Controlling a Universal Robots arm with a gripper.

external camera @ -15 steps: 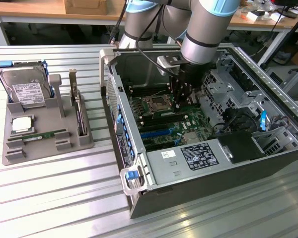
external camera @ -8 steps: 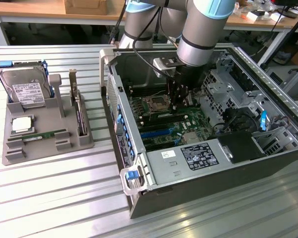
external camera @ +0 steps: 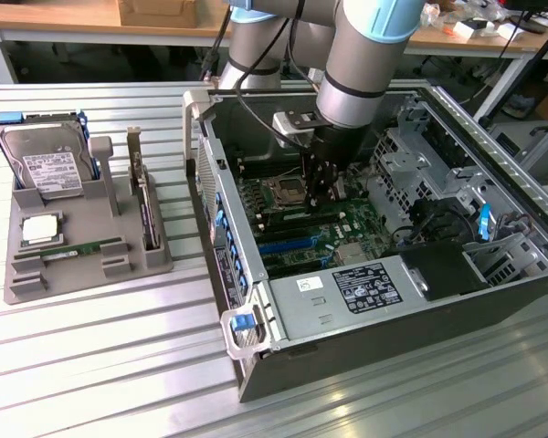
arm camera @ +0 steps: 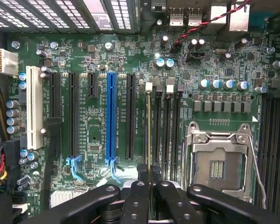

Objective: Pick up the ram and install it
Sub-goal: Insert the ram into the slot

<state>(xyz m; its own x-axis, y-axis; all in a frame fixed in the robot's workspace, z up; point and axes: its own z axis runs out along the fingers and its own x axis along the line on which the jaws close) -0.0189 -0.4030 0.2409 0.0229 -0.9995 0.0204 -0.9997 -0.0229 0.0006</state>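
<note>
A robot gripper (arm camera: pixel 150 179), fingers clenched on the thin edge of the ram (arm camera: pixel 149 130), holds the stick edge-on directly over a memory slot (arm camera: pixel 150 140) beside the empty processor socket (arm camera: pixel 219 161), lined up so it can seat.

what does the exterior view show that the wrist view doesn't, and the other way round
Exterior view alone: the grey parts tray beside the open computer case, holding a hard drive, a silver processor chip, a ram stick lying flat and an expansion card.

Wrist view alone: the white slot and the ram standing on edge in a memory slot.

Both: the motherboard, the empty processor socket and the shut gripper.
</note>
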